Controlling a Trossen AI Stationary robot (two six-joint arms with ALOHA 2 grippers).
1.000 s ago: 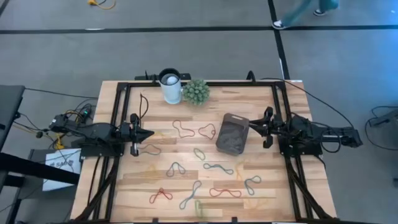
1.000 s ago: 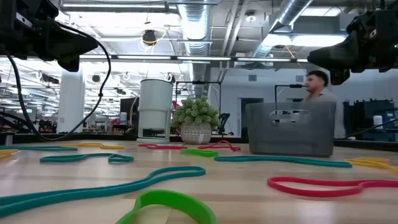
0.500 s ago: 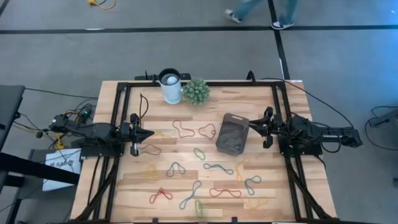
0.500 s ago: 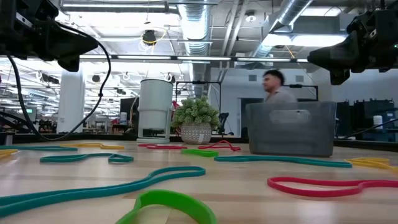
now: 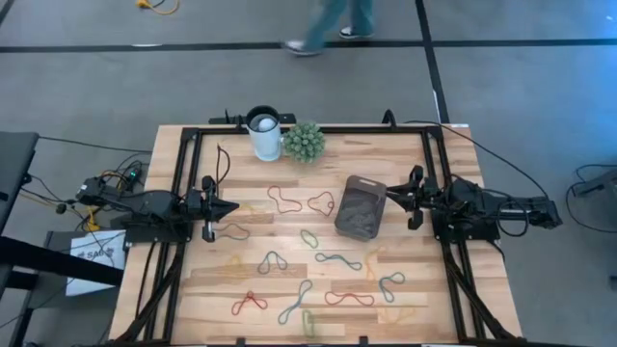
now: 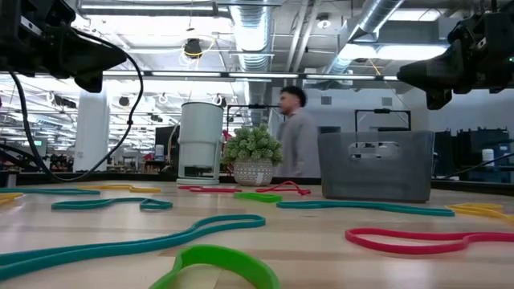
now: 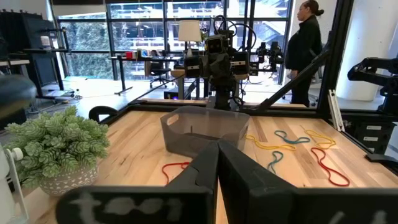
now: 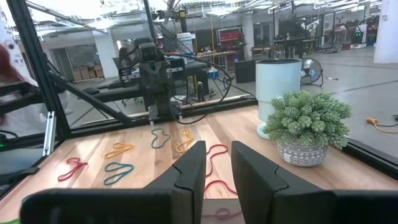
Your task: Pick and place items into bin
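My grippers (image 5: 229,206) black; rubber bands (image 5: 326,258) red, green, yellow, teal; bin (image 5: 360,207) smoky grey; table (image 5: 405,164) pale wood.

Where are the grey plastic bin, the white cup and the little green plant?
Translucent grey plastic bin (image 5: 361,207), high view, its inside floor.
White cylindrical cup (image 5: 264,135), high view, its side.
Small green spiky plant ball (image 5: 304,141), high view, its leafy top.

Passing person (image 5: 333,24) cut off above.

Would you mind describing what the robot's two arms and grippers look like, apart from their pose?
Both arms are dark, almost black, jointed links. The left gripper and right gripper each end in two tapered, wedge-shaped black fingers. Thin black cables trail from both arm bases, with some coloured wiring bundled at the left base. No markings are legible.
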